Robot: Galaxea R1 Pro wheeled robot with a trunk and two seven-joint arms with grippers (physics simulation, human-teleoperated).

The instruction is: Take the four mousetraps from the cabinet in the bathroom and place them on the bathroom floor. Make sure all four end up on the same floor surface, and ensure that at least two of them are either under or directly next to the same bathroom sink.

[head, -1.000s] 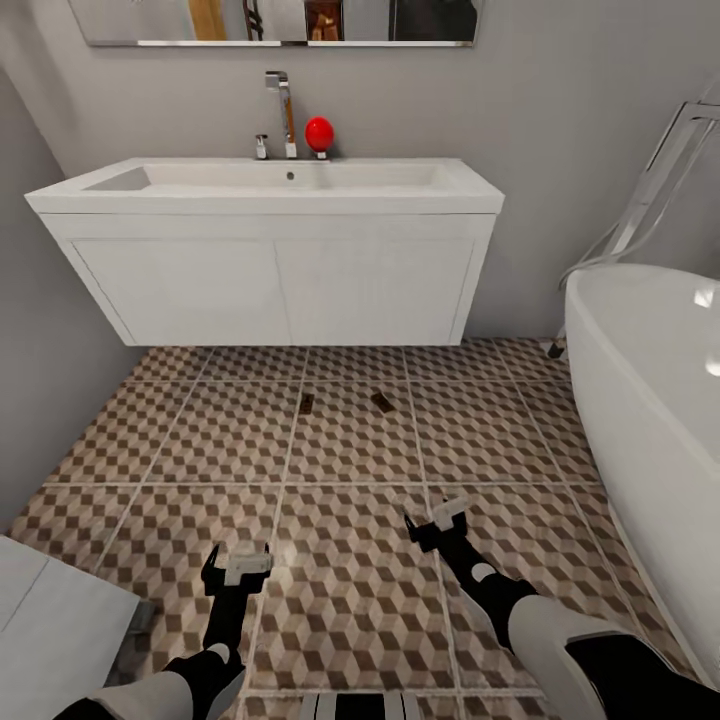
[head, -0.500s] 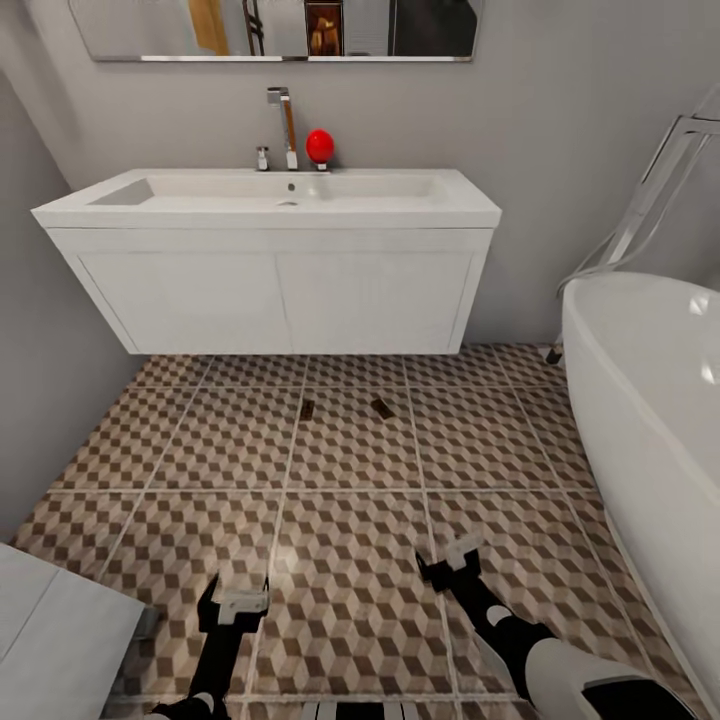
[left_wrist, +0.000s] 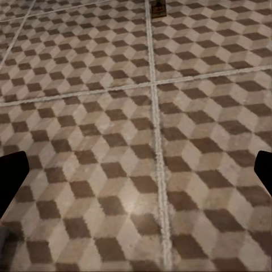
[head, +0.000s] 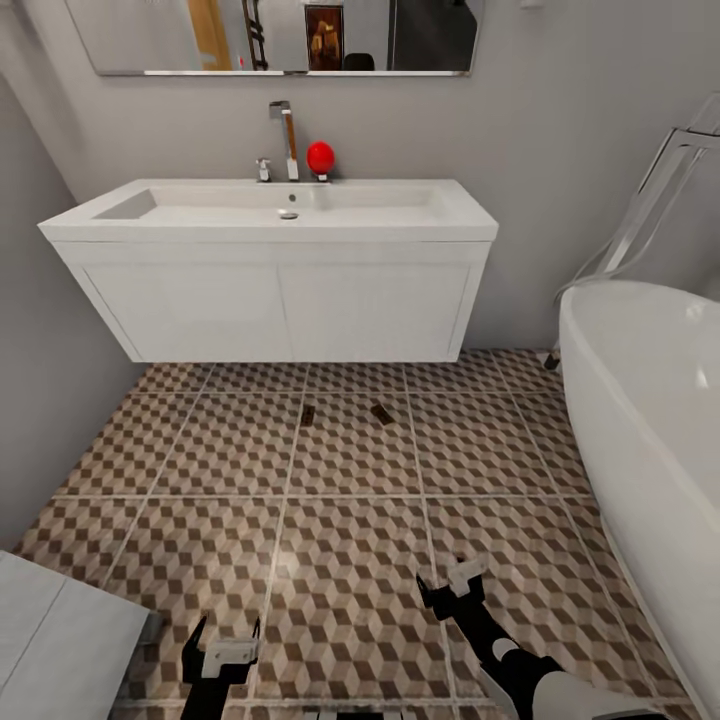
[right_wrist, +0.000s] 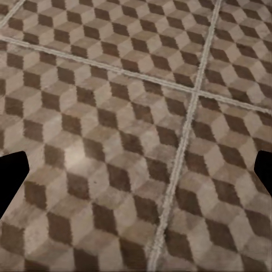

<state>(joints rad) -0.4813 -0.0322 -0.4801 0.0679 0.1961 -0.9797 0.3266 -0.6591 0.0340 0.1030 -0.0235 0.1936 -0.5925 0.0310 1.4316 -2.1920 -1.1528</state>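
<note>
Two mousetraps lie on the cube-patterned bathroom floor [head: 350,560] just in front of the white wall-hung bathroom sink [head: 270,215]. One mousetrap [head: 307,414] sits on a grout line, the other mousetrap [head: 381,413] a little to its right. My left gripper [head: 222,640] hovers low over the tiles, open and empty, well short of them. My right gripper [head: 450,588] is open and empty too. The left wrist view shows the open left gripper [left_wrist: 136,175] over bare tiles, with one mousetrap [left_wrist: 160,5] far ahead. Tiles alone lie under the open right gripper [right_wrist: 136,173]. The cabinet is in view.
A white oval bathtub [head: 650,400] takes up the right side, with a chrome frame [head: 650,200] behind it. A white boxy unit [head: 60,640] stands at the near left. A red ball [head: 320,157] and chrome faucet [head: 283,135] sit on the sink's back edge.
The whole head picture has shifted down, so the camera moved. Both arms have drawn back toward the robot and show less. The two mousetraps lie where they were.
</note>
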